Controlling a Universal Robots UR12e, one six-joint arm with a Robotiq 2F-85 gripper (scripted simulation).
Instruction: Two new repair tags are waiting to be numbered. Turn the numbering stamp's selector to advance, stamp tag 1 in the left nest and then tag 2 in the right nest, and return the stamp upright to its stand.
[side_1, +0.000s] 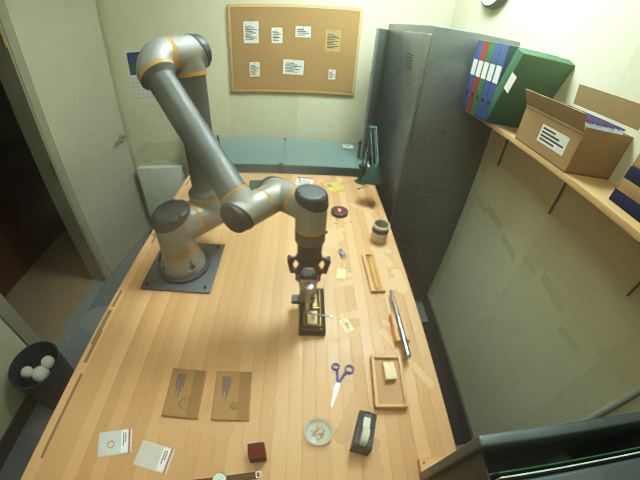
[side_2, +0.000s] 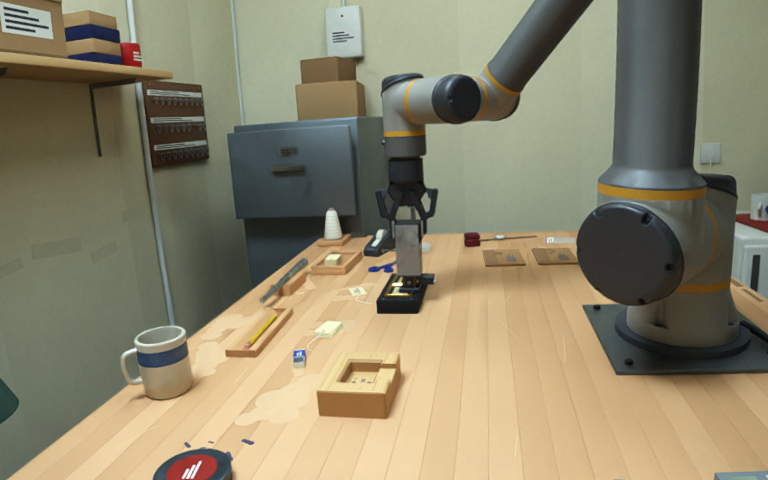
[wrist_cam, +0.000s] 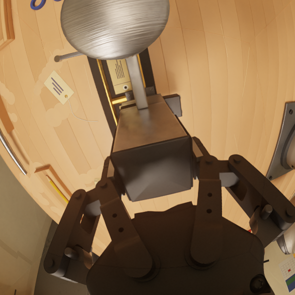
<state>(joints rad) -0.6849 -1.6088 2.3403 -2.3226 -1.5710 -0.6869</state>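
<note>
Mid-table, a black fixture (side_1: 312, 321) (side_2: 401, 294) with brass-edged nests holds the repair tags. One tan tag (wrist_cam: 120, 72) lies in the near nest and carries blue bar marks. The numbering stamp (side_2: 408, 249) (wrist_cam: 150, 137), a grey metal block, is held upright in my closed gripper (side_1: 308, 281) (side_2: 408, 223) (wrist_cam: 154, 172), at the far nest's end of the fixture. The stamp hides the tag under it. The stamp's round steel knob (wrist_cam: 114, 26) fills the top of the wrist camera's view. The wooden stand (side_2: 358, 384) sits empty toward the arm's far end of the table.
A pencil tray (side_2: 259, 334) and a mug (side_2: 158, 362) stand along the table edge. Loose tags (side_1: 346, 324) (side_2: 328, 329), scissors (side_1: 338, 380), a steel bar (side_1: 399, 323) and a tape dispenser (side_1: 364, 432) lie nearby. Two cardboard cards (side_1: 207, 393) lie nearer the front.
</note>
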